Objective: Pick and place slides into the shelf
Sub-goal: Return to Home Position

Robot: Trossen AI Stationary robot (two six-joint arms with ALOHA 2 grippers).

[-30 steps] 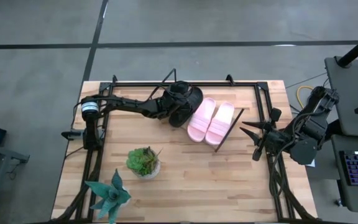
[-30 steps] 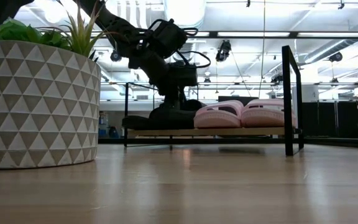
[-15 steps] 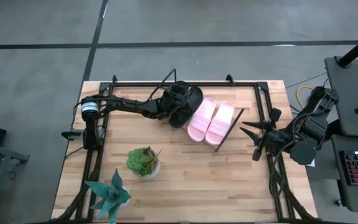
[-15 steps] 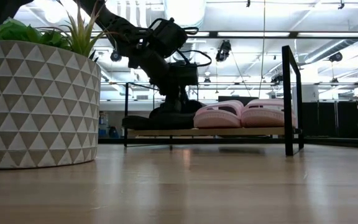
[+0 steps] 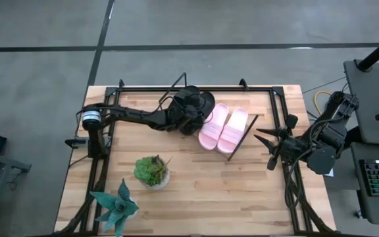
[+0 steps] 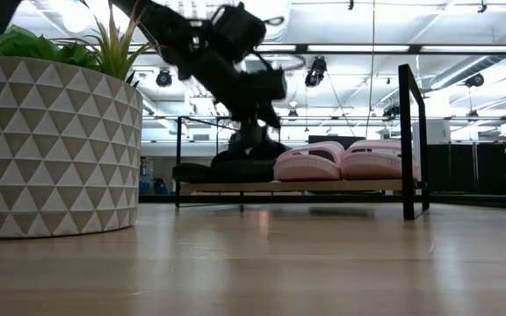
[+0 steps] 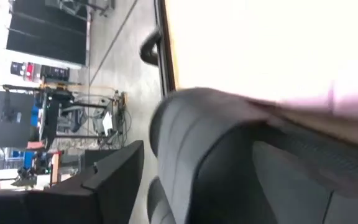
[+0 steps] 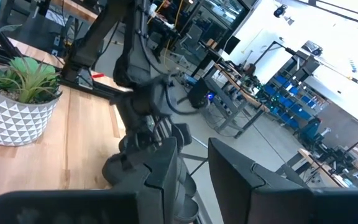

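Left end effector (image 6: 251,139), grip opening, lifts off the black slides (image 6: 222,168) beside the pink slides (image 5: 224,127) on the shelf (image 6: 323,185). Placing looks finished. Right end effector (image 5: 265,149) idles, spread.

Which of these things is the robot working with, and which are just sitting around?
Part of the job: pink slides, black slides, the shelf, left gripper over the black ones, right gripper waiting at the table's right edge.
Just lying about: green potted plant, spiky teal plant.
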